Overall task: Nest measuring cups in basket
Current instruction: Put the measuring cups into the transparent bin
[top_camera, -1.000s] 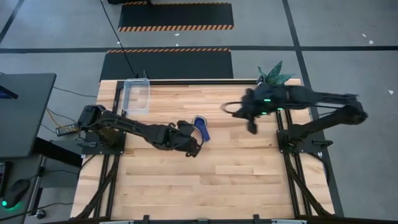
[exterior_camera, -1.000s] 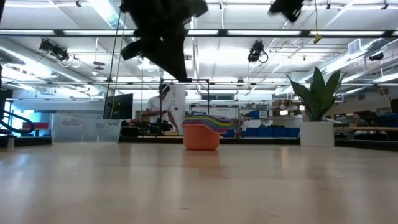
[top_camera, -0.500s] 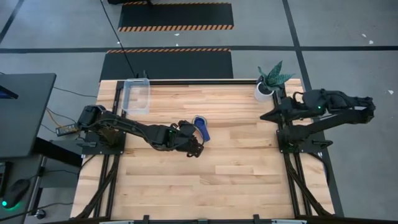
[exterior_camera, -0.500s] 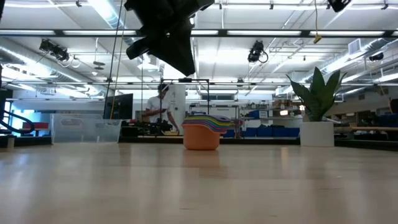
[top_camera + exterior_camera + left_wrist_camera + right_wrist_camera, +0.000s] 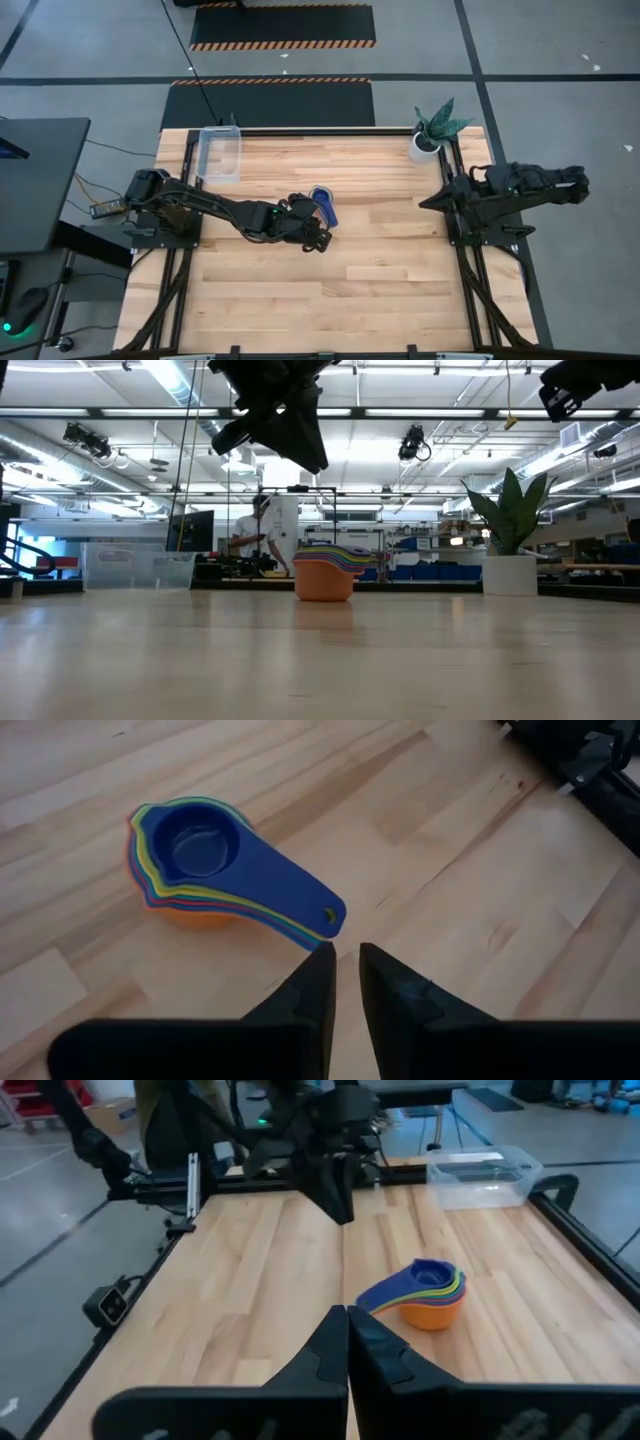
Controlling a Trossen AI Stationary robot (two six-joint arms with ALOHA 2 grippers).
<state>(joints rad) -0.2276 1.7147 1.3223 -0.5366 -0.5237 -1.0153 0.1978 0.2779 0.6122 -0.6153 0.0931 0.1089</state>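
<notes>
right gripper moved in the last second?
Yes. In the high view the right gripper has pulled back from over the table to its right edge, now below the plant beside its own base, shut.
</notes>
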